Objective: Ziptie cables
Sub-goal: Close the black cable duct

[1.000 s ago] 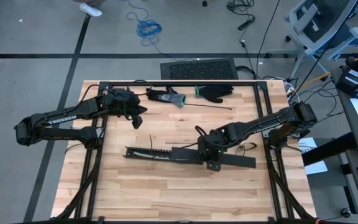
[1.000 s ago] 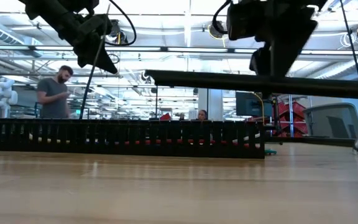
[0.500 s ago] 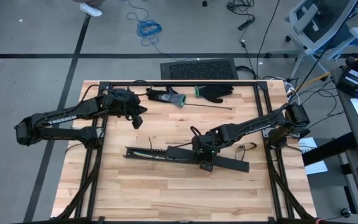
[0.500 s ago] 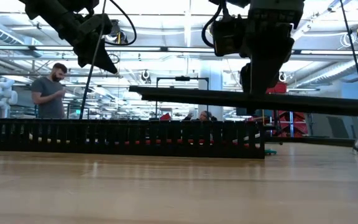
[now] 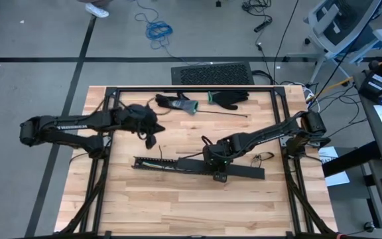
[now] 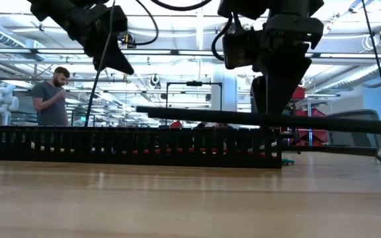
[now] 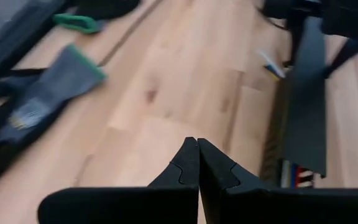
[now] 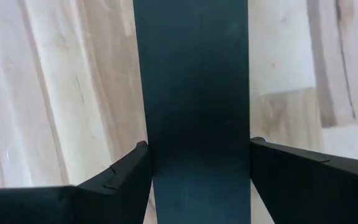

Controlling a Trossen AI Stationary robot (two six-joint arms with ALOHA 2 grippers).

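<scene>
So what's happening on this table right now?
The right claw grips a flat black cover strip, holding it level just above the long black slotted duct on the wooden table. Coloured cables lie inside the duct, not yet tied. The left claw is shut and empty, raised over the table near some gloves.

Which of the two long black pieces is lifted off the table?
The flat cover strip, clamped in the right gripper and held in the air. The slotted duct rests on the table, holding colored wires.
</scene>
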